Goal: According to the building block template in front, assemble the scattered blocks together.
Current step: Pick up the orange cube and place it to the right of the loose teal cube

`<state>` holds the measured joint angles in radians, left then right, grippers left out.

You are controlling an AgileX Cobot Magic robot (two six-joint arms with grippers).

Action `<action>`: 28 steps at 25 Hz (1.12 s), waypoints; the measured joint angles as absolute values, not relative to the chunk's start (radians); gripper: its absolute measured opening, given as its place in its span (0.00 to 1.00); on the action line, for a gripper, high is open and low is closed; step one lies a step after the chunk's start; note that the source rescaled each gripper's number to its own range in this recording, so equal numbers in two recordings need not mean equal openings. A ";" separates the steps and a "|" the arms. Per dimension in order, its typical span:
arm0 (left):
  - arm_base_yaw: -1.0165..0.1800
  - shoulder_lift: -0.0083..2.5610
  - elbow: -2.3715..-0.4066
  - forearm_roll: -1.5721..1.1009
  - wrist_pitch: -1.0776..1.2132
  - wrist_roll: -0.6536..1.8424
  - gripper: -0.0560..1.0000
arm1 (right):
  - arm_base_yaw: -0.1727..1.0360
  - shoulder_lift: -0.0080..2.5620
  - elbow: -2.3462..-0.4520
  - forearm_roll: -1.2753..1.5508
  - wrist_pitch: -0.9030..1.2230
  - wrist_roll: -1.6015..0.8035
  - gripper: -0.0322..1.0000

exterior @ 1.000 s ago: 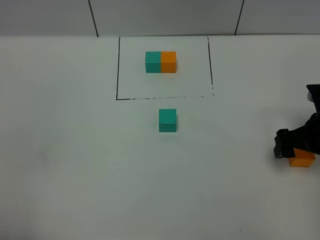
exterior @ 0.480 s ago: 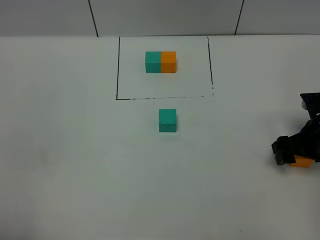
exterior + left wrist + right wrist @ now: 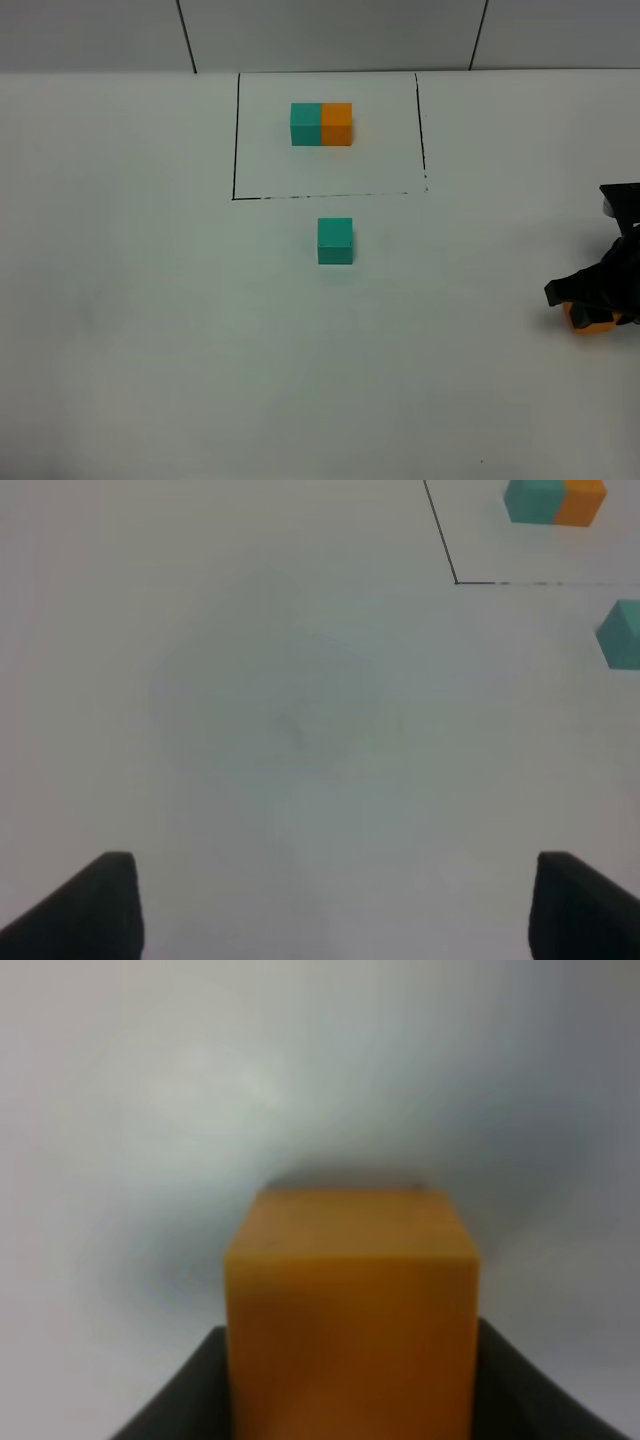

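The template (image 3: 321,124), a teal cube joined to an orange cube, sits at the back inside a thin black drawn rectangle; it also shows in the left wrist view (image 3: 555,500). The loose teal cube (image 3: 335,241) stands just in front of the frame line and also shows in the left wrist view (image 3: 625,632). The loose orange cube (image 3: 590,322) is at the far right edge, mostly covered by my right gripper (image 3: 592,305). In the right wrist view the orange cube (image 3: 350,1300) sits between the fingers, which press against both its sides. My left gripper (image 3: 340,910) is open and empty over bare table.
The white table (image 3: 150,330) carries only these blocks and the drawn rectangle (image 3: 235,140). A grey wall with dark seams runs along the back edge. The left arm is out of the exterior high view.
My right gripper has lowered and shifted slightly left over the orange cube, covering more of it. The teal cube and the template have not moved.
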<state>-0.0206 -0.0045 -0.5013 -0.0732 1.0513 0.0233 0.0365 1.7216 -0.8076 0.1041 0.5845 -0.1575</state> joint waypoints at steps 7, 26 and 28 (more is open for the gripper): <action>-0.021 -0.004 -0.501 -0.073 1.051 0.023 0.68 | 0.192 1.724 -1.040 0.019 0.835 -0.568 0.03; -0.021 -0.004 -0.501 -0.073 1.051 0.023 0.68 | 0.490 2.138 -1.645 0.000 1.068 -1.060 0.03; -0.021 -0.004 -0.501 -0.073 1.051 0.023 0.68 | 0.500 2.161 -1.676 0.000 1.070 -1.067 0.03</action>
<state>-0.0206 -0.0045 -0.5013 -0.0732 1.0513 0.0233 0.5003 2.1610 -1.6762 0.0000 1.0698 -1.0670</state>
